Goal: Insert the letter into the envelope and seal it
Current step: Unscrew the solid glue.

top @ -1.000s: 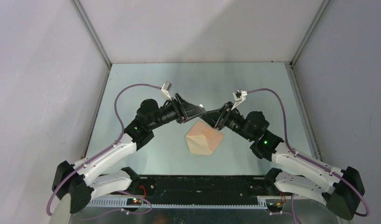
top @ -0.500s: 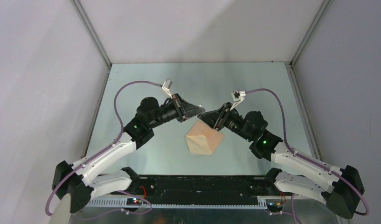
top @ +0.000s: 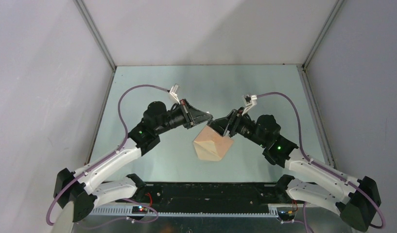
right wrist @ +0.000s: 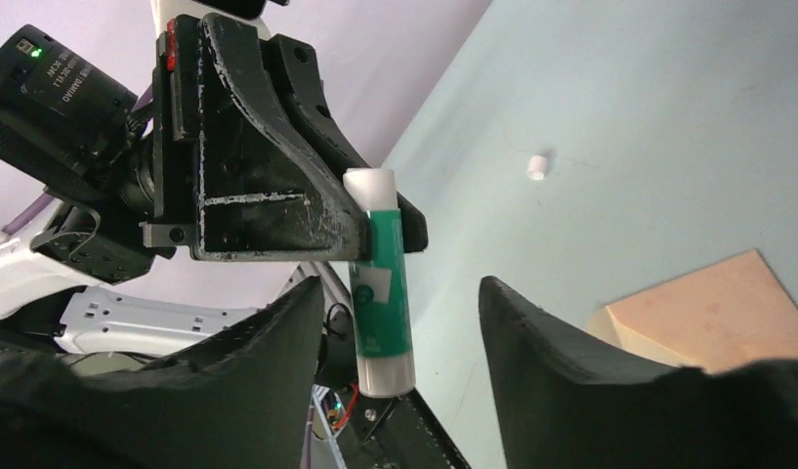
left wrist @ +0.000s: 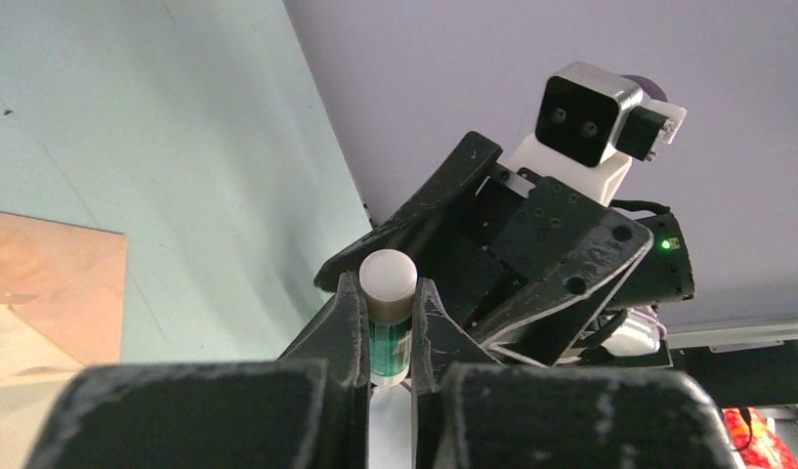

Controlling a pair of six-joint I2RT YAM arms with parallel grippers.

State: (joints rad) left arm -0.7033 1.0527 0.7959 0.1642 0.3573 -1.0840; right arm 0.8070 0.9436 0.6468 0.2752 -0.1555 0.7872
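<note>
The tan envelope [top: 213, 144] lies on the table as a diamond, with a paler cream part at its near side. It shows in the left wrist view [left wrist: 53, 283] and the right wrist view [right wrist: 712, 308]. No separate letter sheet shows. My left gripper [top: 207, 117] is above the envelope's far corner, shut on a green glue stick with white ends [left wrist: 388, 318]. My right gripper [top: 217, 125] is open, its fingers on either side of the stick's lower end [right wrist: 382, 293] without touching it.
A small white piece [right wrist: 537, 167] lies on the green table top [top: 152, 87] beyond the envelope. Grey walls enclose the table on three sides. A black rail [top: 211, 191] runs along the near edge between the arm bases.
My right gripper has opened and moved slightly down, so the stick's end is now between its open fingers. The left gripper has stayed in place. The envelope has not moved.
</note>
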